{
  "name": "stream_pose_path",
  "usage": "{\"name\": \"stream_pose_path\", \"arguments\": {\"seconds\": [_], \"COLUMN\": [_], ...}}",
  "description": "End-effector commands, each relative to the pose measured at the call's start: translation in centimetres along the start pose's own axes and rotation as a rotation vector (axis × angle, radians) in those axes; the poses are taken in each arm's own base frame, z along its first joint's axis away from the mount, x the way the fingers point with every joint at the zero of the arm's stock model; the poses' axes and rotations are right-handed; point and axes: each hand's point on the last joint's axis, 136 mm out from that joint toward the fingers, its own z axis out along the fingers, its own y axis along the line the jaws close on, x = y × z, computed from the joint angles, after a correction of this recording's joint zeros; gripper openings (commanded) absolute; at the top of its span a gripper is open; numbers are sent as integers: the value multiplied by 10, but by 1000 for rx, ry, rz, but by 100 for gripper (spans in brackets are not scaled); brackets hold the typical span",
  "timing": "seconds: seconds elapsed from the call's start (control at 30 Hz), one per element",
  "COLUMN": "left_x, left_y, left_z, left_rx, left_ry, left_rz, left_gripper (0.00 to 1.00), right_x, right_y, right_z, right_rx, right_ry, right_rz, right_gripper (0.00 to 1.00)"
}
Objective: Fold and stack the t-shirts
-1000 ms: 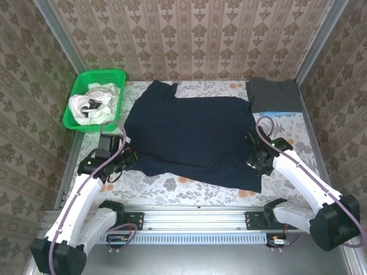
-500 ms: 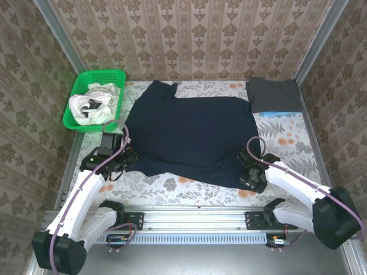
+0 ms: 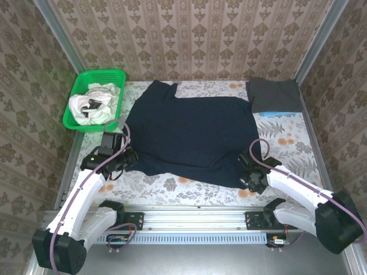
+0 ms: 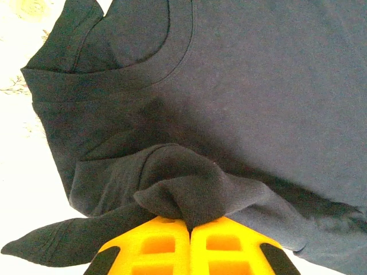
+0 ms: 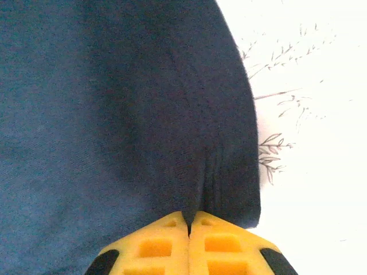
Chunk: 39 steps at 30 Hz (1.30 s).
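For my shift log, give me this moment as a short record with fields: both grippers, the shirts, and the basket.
left gripper: shut, pinching a bunched fold of the navy t-shirt near its collar
right gripper: shut on the navy t-shirt's near right edge
navy t-shirt: spread over the middle of the table
stack: dark grey t-shirt on a light blue t-shirt, far right corner
green basket: far left, holding white t-shirts with black marks

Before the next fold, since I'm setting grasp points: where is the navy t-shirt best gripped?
At its two near corners, coming in low from the near edge. The navy t-shirt lies spread flat, so only its edges offer cloth to pinch. The left hand is shut on a bunched fold near the collar, the right hand on the other corner's edge.
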Motion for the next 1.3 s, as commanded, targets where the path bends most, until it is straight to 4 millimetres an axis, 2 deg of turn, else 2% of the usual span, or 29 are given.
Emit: {"name": "stream_pose_path", "arguments": {"seconds": [0.0, 0.1, 0.2, 0.33, 0.5, 0.63, 0.77, 0.87, 0.97, 1.03, 1.1, 1.2, 1.27], "left_x": [-8, -5, 0, -22, -75, -109, -122, -125, -127, -130, -134, -141, -146], "left_y": [-4, -1, 3, -6, -25, -33, -35, -30, -29, -30, -34, -45, -54], "left_z": [-14, -22, -22, -8, 24, 55, 92, 113, 124, 124, 119, 101, 82], "left_rx": [11, 0, -1, -21, -65, -102, -144, -175, -184, -184, -177, -135, -103], "left_ry": [-43, -49, -54, -53, -37, 6, 105, 151, 175, 175, 165, 130, 82], "left_rz": [31, 23, 7, 37, 88, 118, 146, 151, 155, 161, 170, 192, 204], "left_gripper": [0, 0, 0, 0, 0, 0, 0, 0, 1, 17, 22, 39, 50], "right_x": [-16, -24, -35, -70, -122, -157, -180, -191, -194, -196, -199, -204, -207], "right_y": [-10, -3, 14, 48, 98, 139, 159, 161, 164, 165, 165, 168, 164], "right_z": [-26, -44, -63, -74, -66, -44, -24, -14, -6, -5, -12, -34, -50], "right_rx": [46, 33, -5, -31, -43, -39, 4, 25, 14, 20, 23, -2, 1], "right_ry": [-74, -80, -95, -113, -125, -100, -74, -79, -59, -62, -75, -132, -204], "right_rz": [-43, -96, -151, -215, -258, -297, -311, -302, -294, -305, -318, -363, -389], "right_gripper": [0, 0, 0, 0, 0, 0, 0, 0, 6, 13, 26, 41, 62]}}
